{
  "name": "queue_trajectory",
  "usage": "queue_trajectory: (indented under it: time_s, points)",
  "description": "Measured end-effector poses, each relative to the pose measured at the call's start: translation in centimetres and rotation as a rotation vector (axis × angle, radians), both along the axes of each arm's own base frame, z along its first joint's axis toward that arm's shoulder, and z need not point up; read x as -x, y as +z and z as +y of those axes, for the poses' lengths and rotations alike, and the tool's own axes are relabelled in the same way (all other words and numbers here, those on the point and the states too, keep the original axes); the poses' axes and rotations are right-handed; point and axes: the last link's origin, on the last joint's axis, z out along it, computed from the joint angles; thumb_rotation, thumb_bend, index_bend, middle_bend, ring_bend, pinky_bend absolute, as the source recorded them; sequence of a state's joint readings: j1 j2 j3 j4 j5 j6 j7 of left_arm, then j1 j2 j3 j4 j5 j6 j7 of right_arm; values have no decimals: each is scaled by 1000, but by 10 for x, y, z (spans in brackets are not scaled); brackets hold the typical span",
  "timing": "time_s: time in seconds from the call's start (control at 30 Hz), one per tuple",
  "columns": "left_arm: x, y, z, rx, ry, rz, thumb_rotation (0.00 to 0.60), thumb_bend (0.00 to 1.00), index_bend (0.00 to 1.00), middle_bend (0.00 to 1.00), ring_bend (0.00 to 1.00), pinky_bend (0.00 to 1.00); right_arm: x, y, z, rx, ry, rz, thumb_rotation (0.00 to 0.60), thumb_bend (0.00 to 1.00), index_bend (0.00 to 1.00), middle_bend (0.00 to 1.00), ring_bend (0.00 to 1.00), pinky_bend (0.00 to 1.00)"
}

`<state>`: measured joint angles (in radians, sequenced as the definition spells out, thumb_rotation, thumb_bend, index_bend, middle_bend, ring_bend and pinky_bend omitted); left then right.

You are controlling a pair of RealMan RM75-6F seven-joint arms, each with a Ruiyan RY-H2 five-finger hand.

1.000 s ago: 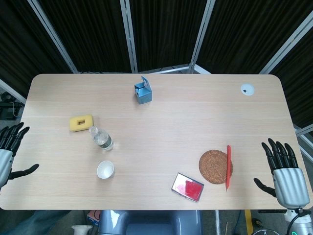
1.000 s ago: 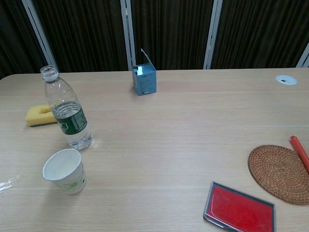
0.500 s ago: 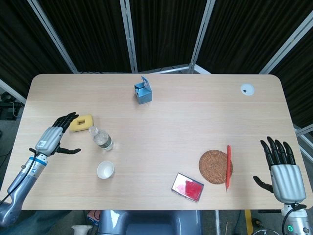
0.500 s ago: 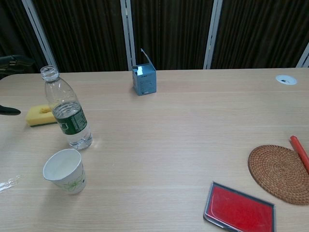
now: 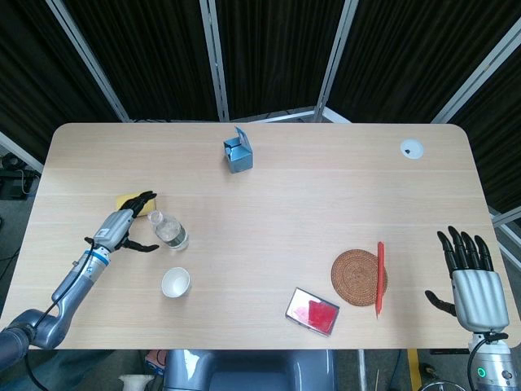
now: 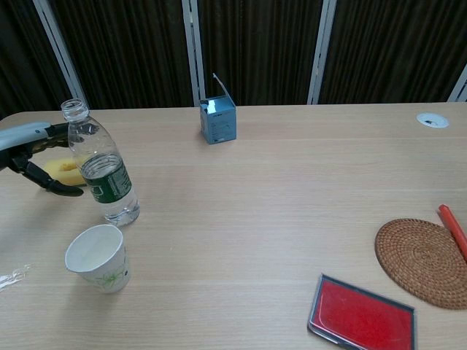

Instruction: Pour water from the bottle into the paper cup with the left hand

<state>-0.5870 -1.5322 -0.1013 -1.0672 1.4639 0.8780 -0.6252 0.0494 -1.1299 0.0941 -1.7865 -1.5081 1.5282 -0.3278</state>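
Observation:
An uncapped clear water bottle (image 5: 168,231) (image 6: 101,168) with a green label stands upright on the table, left of centre. A white paper cup (image 5: 175,283) (image 6: 98,258) stands just in front of it, upright. My left hand (image 5: 124,225) (image 6: 33,152) is open just left of the bottle, fingers spread toward it, thumb low; it holds nothing. My right hand (image 5: 471,279) is open off the table's right front corner, far from both; the chest view does not show it.
A yellow sponge (image 5: 125,200) (image 6: 64,170) lies behind my left hand. A blue open box (image 5: 237,152) (image 6: 217,119) stands at the back centre. A woven coaster (image 5: 358,277), red pen (image 5: 379,278) and red-lidded case (image 5: 313,310) lie at the front right. A white grommet (image 5: 411,148) sits back right.
My left hand has come in from off the table's left edge, moving right until it is right beside the bottle. The right hand has sunk slightly lower. Bottle and cup are unmoved.

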Motion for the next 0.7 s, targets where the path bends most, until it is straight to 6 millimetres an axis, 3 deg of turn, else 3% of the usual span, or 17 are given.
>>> queue_trajectory:
  time_s: [0.13, 0.4, 0.47, 0.7]
  points:
    - [-13, -19, 4, 48, -9, -30, 600, 0, 0, 0, 0, 0, 2, 2, -1, 9, -8, 0, 600, 0, 0, 0, 0, 0]
    - [-24, -38, 10, 62, 5, -107, 600, 1, 5, 0, 0, 12, 8, 5, -4, 19, -33, -2, 600, 0, 0, 0, 0, 0]
    - [-26, -41, 10, 66, 14, -135, 600, 18, 54, 15, 3, 50, 8, 6, -4, 23, -37, -3, 600, 0, 0, 0, 0, 0]
    - [-28, -51, 13, 65, 40, -220, 600, 221, 362, 244, 155, 232, 10, 7, -5, 25, -42, -2, 600, 0, 0, 0, 0, 0]
